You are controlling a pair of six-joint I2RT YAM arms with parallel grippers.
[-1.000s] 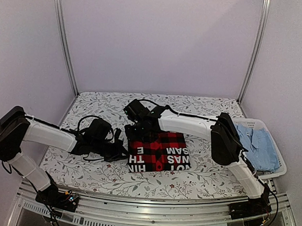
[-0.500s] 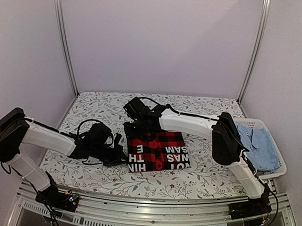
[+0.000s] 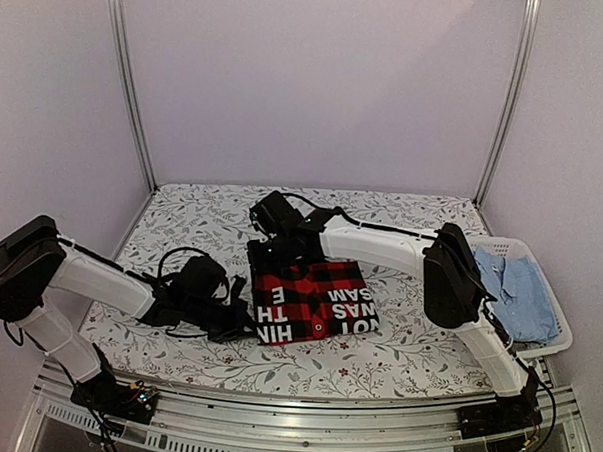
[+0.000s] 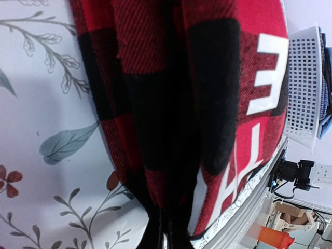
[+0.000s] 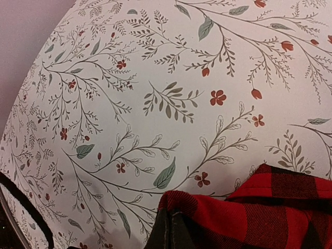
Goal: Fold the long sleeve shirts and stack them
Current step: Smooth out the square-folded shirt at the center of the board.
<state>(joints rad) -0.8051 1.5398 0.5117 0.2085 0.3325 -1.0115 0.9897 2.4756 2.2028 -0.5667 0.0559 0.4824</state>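
Note:
A folded red-and-black check shirt (image 3: 313, 301) with white block letters lies on the flowered tablecloth in the middle of the table. My left gripper (image 3: 249, 321) is shut on its near left corner; in the left wrist view the cloth (image 4: 171, 93) runs into the closed fingers (image 4: 166, 233). My right gripper (image 3: 265, 259) is shut on the shirt's far left corner; in the right wrist view a red fold (image 5: 218, 212) sits in the closed fingers (image 5: 171, 231). A blue shirt (image 3: 519, 286) lies in the basket at the right.
A white plastic basket (image 3: 562, 342) stands at the table's right edge; it also shows in the left wrist view (image 4: 301, 88). Metal frame posts (image 3: 127, 88) stand at the back corners. The table's front rail (image 3: 293, 416) runs along the near edge.
The left gripper has moved slightly nearer, dragging the shirt's near left corner. The shirt has slid and turned a little. The right gripper stays at the far left corner.

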